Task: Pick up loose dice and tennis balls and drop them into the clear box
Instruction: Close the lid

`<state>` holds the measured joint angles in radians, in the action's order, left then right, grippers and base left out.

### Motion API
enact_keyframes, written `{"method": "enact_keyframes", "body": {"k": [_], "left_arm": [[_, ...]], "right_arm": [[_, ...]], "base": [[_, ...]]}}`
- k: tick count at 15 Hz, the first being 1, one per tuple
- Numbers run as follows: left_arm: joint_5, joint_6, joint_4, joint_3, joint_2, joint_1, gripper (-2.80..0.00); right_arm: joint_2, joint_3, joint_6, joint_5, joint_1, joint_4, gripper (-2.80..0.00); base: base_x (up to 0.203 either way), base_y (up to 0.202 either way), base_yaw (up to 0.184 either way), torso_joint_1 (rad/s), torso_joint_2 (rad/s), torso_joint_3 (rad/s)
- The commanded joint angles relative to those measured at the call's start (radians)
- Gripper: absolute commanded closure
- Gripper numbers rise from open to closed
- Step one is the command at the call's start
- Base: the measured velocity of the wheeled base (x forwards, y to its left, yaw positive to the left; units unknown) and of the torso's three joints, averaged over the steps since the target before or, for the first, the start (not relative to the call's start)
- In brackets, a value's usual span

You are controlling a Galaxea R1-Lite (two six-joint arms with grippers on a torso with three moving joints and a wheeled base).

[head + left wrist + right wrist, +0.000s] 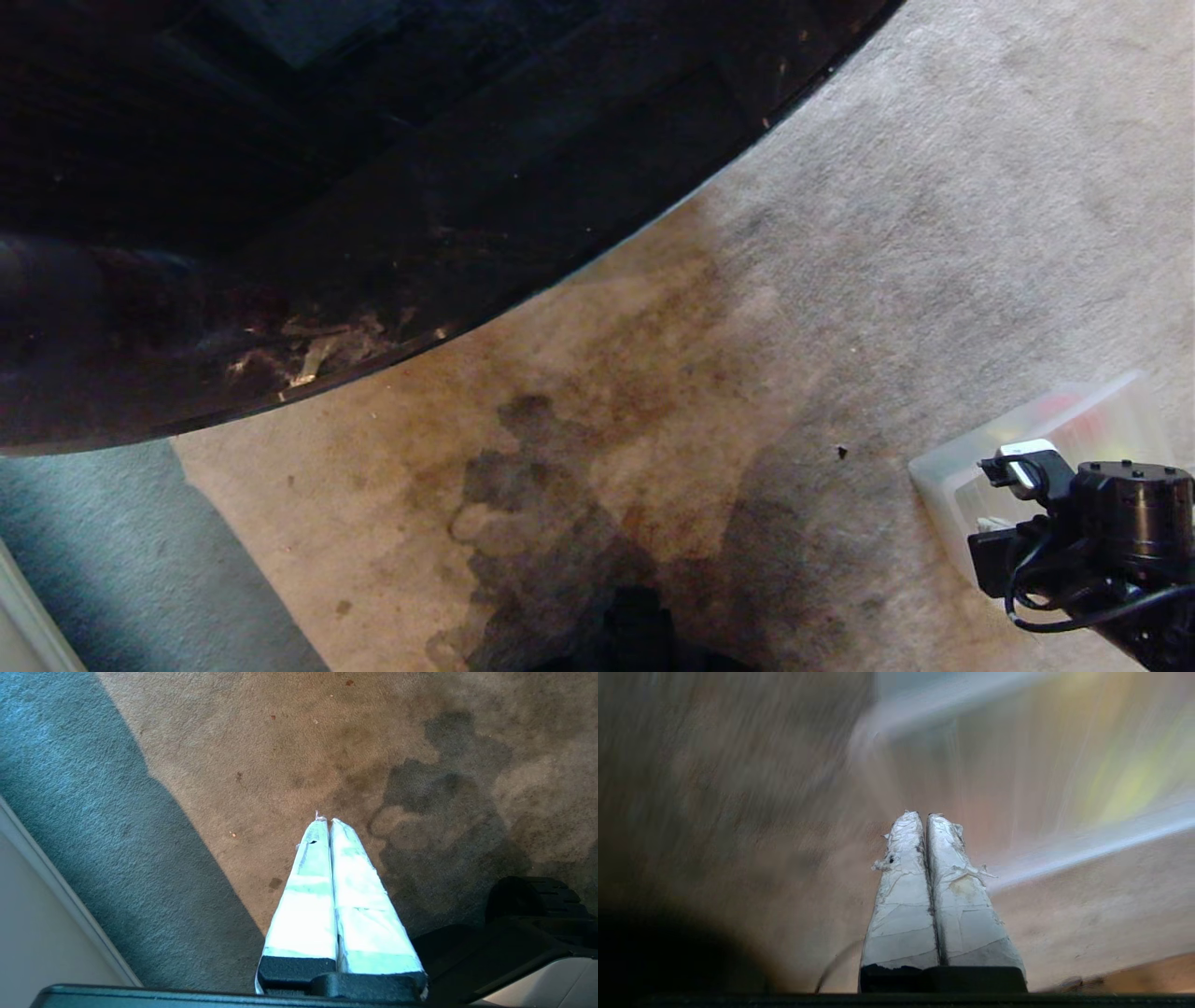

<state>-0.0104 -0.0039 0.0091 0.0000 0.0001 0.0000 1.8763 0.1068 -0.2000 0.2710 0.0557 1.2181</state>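
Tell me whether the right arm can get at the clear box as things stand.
Probably yes: the right gripper, shut and empty, hangs right by the clear box on the carpet, and nothing shows between them.

The carpet (747,373) fills the middle and right of the head view; a large round table (327,187) covers the upper left, its edge curving from top right down to the left side; the clear box (943,476) lies on the carpet at the lower right; the right arm (1111,532) sits over the box's near part, in the lower right corner.
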Motion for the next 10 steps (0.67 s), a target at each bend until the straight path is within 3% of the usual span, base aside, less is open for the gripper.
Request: {"method": "enact_keyframes", "body": {"k": [1,4,10], "left_arm": [[0.000,-0.001,0.000,0.000,0.000,0.000,0.00],[0.000,-0.001,0.000,0.000,0.000,0.000,0.00],[0.000,-0.001,0.000,0.000,0.000,0.000,0.00]], "right_arm": [[0.089,-0.002,0.001,0.033,0.000,0.147,0.00],[0.137,-0.050,0.026,0.045,-0.001,0.312,0.00],[0.052,-0.073,0.066,0.044,-0.002,0.309,0.00]], "base": [[0.000,0.000,0.000,0.000,0.00,0.000],[0.000,0.000,0.000,0.000,0.00,0.000],[0.000,0.000,0.000,0.000,0.00,0.000]]}}
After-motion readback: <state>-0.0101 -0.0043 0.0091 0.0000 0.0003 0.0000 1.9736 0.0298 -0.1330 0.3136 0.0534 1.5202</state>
